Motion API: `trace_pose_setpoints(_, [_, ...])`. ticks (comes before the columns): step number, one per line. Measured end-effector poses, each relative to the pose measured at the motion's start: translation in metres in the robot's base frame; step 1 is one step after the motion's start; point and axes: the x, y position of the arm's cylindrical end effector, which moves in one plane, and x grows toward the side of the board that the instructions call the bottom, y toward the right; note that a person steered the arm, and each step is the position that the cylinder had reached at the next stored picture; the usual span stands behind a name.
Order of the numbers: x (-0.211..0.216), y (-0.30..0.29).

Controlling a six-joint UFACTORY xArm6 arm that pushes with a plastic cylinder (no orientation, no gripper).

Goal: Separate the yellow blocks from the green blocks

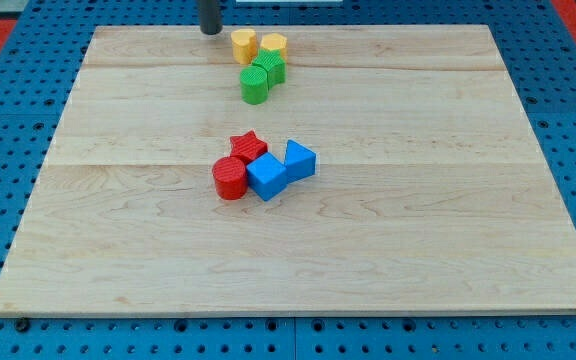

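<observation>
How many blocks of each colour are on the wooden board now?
Yellow: 2, first yellow block, second yellow block
Green: 2, first green block, second green block
Red: 2, red cylinder, red star
Blue: 2, first blue block, second blue block
Total: 8

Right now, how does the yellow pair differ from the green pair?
The yellow blocks sit side by side at the board's top edge; the green blocks lie below them, stacked diagonally in the view. The yellow pair is nearer my tip, just to its right; the green pair is farther. Both pairs touch, forming one cluster.
</observation>
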Motion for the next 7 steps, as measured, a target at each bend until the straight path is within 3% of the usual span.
trace_pose_setpoints(4, [0.065, 0.187])
trace_pose_setpoints(5, [0.075, 0.193])
trace_pose_setpoints(6, [0.063, 0.131])
trace_pose_setpoints(7, [0.08, 0.112])
